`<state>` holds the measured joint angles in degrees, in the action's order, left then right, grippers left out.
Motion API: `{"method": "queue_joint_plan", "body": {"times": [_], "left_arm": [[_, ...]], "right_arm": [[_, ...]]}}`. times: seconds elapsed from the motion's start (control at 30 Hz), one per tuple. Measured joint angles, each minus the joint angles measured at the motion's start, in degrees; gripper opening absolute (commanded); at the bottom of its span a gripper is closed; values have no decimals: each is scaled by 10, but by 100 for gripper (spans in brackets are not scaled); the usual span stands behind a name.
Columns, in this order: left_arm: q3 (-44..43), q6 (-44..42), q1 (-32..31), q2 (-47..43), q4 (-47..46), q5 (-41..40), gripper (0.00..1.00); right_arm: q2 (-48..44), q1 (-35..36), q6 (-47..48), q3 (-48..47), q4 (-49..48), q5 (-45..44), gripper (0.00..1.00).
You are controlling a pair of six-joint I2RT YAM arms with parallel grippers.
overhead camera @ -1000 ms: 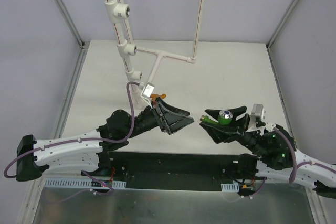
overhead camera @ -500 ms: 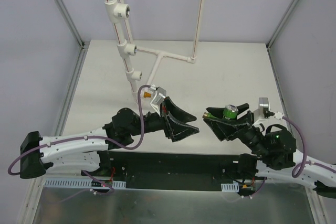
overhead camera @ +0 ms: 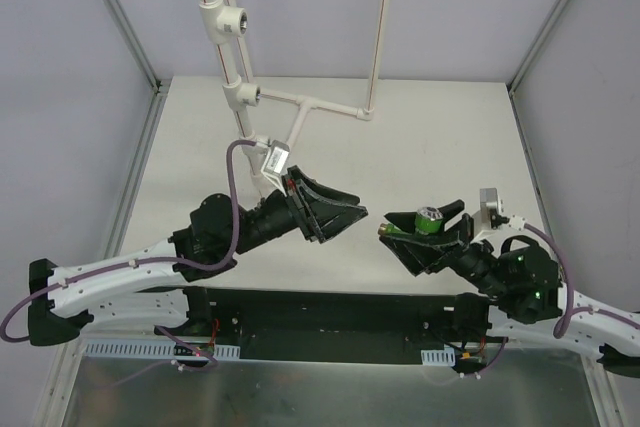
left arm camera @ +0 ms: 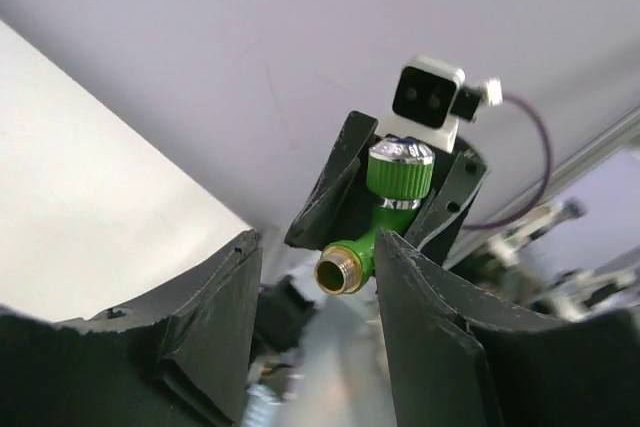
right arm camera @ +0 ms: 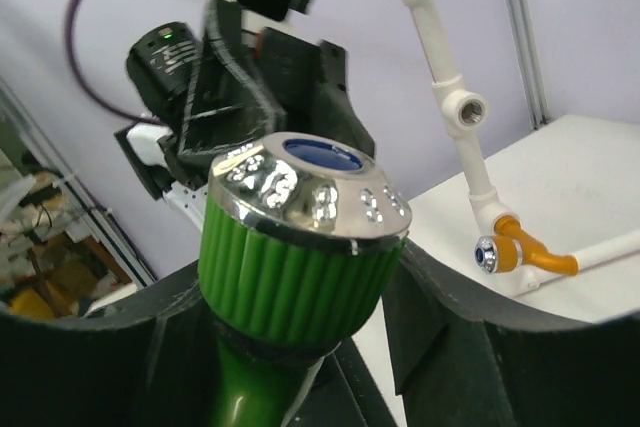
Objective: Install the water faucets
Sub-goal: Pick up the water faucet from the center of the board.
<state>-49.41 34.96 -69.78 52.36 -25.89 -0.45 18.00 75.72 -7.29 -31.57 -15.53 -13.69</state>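
The right gripper (overhead camera: 421, 231) is clamping the green faucet (overhead camera: 430, 218) above the near part of the table (overhead camera: 450, 127). The faucet's cap is facing up and its long axis is running leftward, with the threaded end pointing at the left gripper (overhead camera: 358, 208). That gripper's jaws are standing apart and empty. Bare table is lying beyond both.

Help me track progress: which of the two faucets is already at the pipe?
The orange faucet: it sits at the lowest fitting of the white pipe, whereas the green faucet is clamped in the right gripper.
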Motion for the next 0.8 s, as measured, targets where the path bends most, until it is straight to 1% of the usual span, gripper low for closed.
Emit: {"method": "queue_joint_plan", "body": {"times": [0.03, 0.1, 0.2, 0.3, 0.4, 0.5, 0.63, 0.8], "left_arm": [[4, 44, 0, -4, 1, -10, 46], [19, 129, 0, -11, 3, -29, 45], [56, 257, 0, -20, 10, -53, 50], [81, 349, 0, -20, 21, -66, 50], [83, 402, 0, -14, 26, -66, 50], [81, 438, 0, -2, 23, -61, 50], [74, 469, 0, 28, 12, -43, 47], [70, 498, 0, 58, -11, -20, 46]], "right_arm": [[-7, 0, 23, 0, 1, 16, 6], [-18, 0, 62, 0, 4, 42, 6], [-21, 0, 120, -2, 20, 68, 6], [-14, 0, 171, -9, 47, 83, 5], [-3, 0, 210, -19, 64, 86, 5], [9, 0, 241, -22, 64, 85, 4], [23, 0, 266, -23, 64, 83, 4], [35, 0, 285, -23, 60, 78, 4]]}}
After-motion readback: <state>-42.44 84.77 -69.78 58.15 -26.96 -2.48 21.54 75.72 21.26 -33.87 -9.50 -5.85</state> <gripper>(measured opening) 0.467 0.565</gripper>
